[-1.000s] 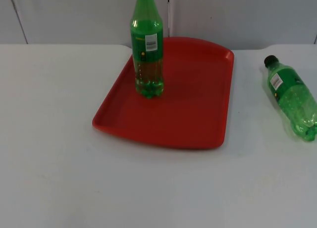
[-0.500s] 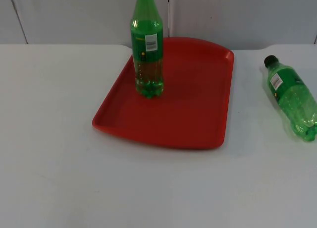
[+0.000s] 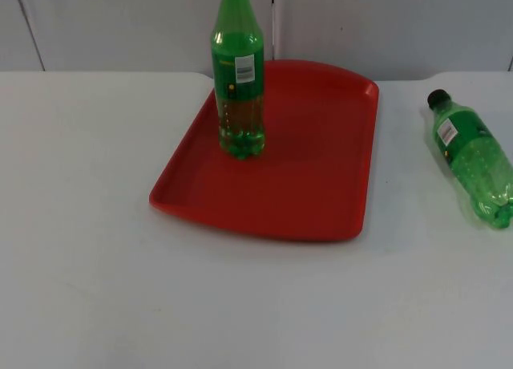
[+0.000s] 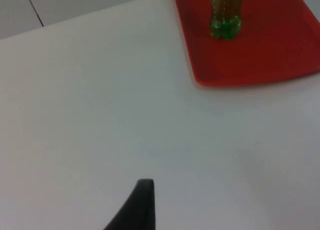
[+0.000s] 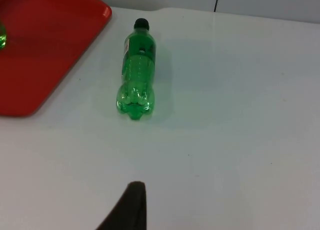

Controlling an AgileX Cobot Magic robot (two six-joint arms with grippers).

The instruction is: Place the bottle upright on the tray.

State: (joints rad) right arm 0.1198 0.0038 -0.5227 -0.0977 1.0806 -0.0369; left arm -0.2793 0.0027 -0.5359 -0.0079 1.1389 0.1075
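One bottle (image 3: pixel 238 80) already stands upright on my red tray (image 3: pixel 321 176); a second bottle (image 3: pixel 474 162) lies on the table (image 3: pixel 80 265), well apart. Both claws wait, fingers' state unclear. I judge grasping its middle, then tipping gently, works best.

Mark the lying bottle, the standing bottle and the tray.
lying bottle (image 5: pixel 136 75): right wrist view, mid-body.
standing bottle (image 3: pixel 238 80): top view, on its label band.
tray (image 3: pixel 313 176): top view, bare red floor.

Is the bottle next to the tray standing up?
No, the bottle lies on its side on the white table, right of the red tray.
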